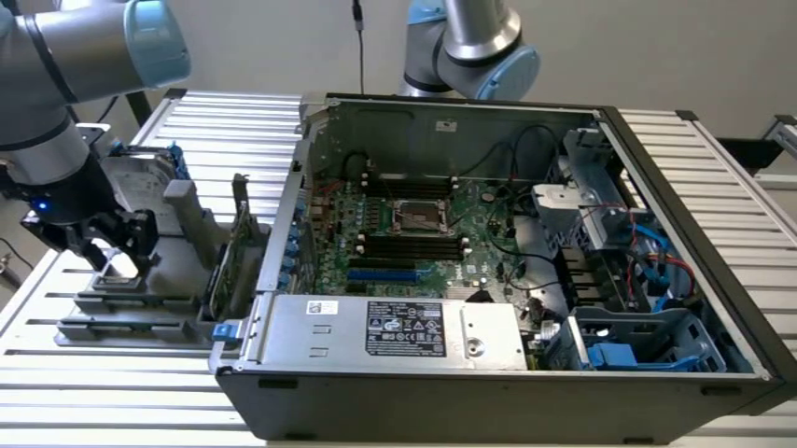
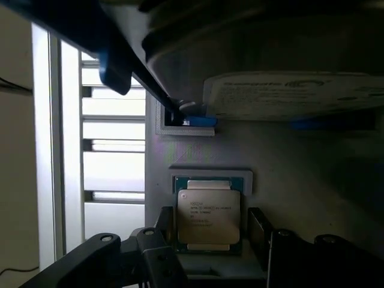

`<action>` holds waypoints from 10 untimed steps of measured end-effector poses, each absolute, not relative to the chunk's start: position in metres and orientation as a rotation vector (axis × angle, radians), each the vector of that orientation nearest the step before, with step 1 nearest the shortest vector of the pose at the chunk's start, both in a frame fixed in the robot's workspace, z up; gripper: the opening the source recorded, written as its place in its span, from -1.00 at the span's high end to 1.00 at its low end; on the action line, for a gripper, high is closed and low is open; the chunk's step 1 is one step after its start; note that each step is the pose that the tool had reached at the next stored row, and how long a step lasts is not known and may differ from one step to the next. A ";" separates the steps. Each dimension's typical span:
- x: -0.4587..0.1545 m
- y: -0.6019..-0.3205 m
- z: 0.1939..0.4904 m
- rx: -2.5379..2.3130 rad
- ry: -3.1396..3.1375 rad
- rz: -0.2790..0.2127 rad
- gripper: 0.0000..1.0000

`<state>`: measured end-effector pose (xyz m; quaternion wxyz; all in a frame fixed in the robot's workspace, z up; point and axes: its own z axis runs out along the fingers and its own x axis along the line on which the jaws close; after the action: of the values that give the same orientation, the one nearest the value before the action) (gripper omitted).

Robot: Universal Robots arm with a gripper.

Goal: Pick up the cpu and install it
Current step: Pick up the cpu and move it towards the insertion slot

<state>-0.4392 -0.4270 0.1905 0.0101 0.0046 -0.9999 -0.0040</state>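
The cpu is seated in a grey holder at the exterior view's left, beside the computer case. The gripper is held open around it, 1 finger at each side.

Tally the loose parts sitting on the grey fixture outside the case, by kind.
cpu: 1
hard drive: 1
upright circuit card: 1
Total: 3
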 end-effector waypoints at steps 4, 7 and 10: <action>-0.439 -0.427 0.188 0.015 -3.120 -0.013 -0.23; -0.439 -0.427 0.187 0.015 -3.119 -0.013 -0.23; -0.439 -0.427 0.186 0.014 -3.119 -0.012 -0.23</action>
<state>-0.4392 -0.4267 0.1858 0.0112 0.0046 -0.9999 -0.0040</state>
